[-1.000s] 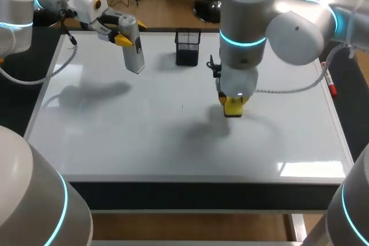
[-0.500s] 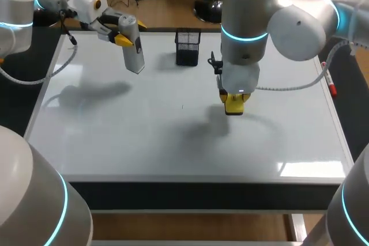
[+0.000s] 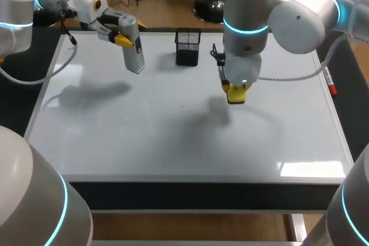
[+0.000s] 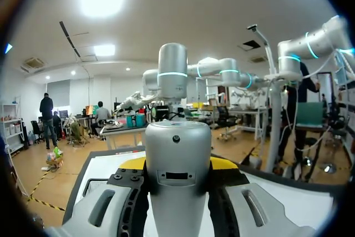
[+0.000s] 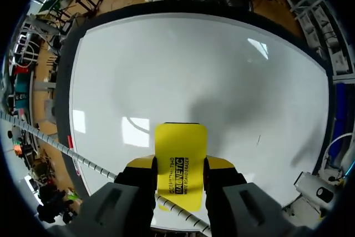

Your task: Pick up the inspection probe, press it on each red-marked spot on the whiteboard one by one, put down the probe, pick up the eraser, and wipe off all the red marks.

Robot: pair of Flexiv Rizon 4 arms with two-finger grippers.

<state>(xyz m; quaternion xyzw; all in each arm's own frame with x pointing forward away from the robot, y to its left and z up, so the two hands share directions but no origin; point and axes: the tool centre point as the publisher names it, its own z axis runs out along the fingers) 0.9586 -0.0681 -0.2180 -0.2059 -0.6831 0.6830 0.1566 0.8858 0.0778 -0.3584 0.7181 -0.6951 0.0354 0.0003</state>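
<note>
Whiteboard [image 3: 144, 142] front half & left side lie open. Obstacles toward the back: mesh holder [image 3: 188, 47], w/ probe [image 3: 134, 51] hanging in left gripper [image 3: 131, 31] beside it; eraser [image 3: 236, 94] in right gripper [image 5: 180, 165] just right of centre. Marker [image 3: 330, 82] lines right edge.

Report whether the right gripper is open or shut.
The right gripper is shut on the eraser; both yellow fingertips press its sides.

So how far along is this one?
No red marks show on the whiteboard, so pressing and wiping look done. In hand: the right jaws are shut on the eraser over mid-board, the left jaws on the probe near the far left corner. Left: the probe is not yet put down.
</note>
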